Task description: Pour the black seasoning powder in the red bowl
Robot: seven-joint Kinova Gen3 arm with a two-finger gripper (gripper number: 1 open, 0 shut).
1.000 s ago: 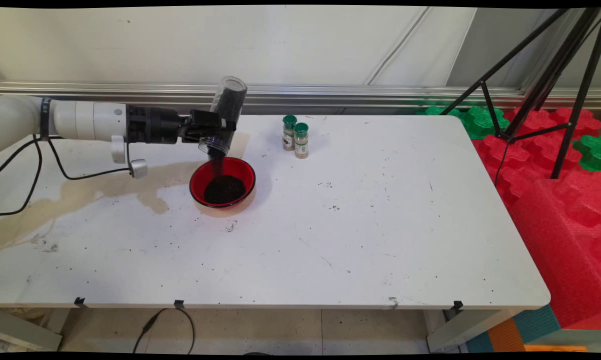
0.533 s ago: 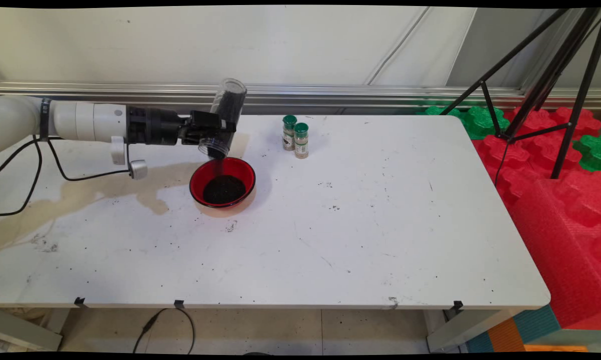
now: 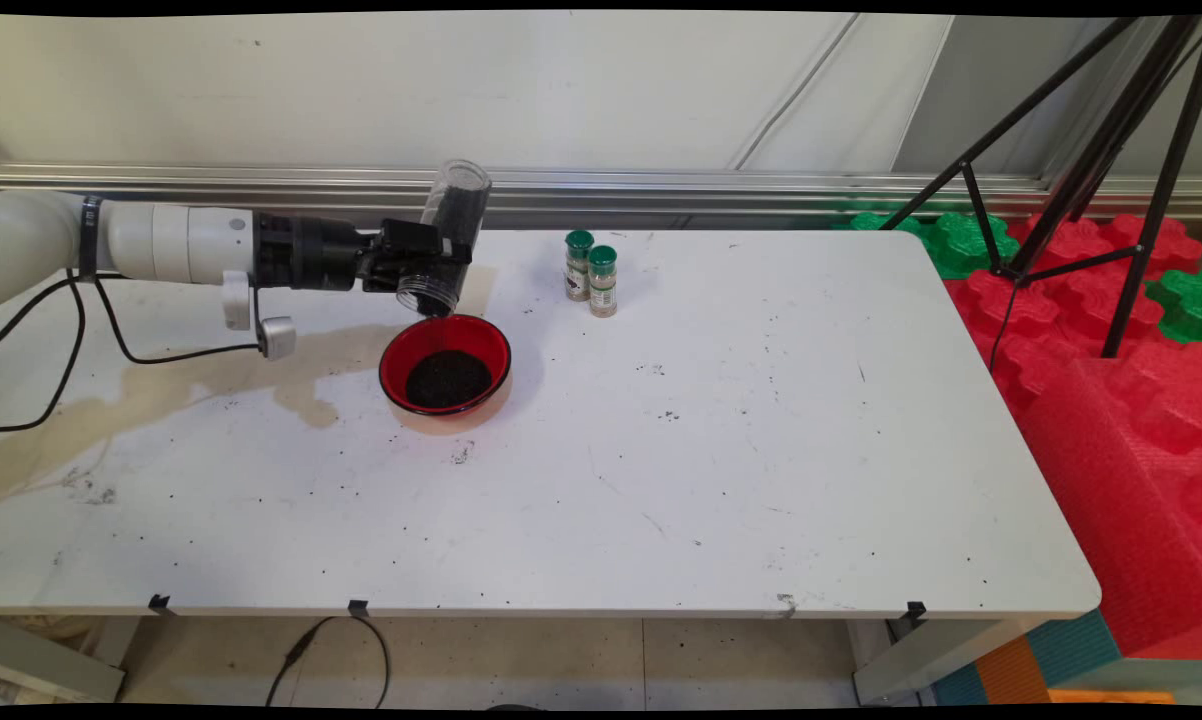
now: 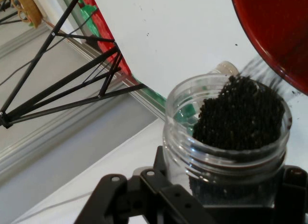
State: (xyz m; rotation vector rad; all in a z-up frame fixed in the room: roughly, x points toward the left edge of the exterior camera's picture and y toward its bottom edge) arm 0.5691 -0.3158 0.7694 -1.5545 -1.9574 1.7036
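Main view, gripper clamping tipped jar, above red bowl

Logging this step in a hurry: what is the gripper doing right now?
Gripper: closed on a clear jar of dark grains, tipped mouth-down over the red bowl.
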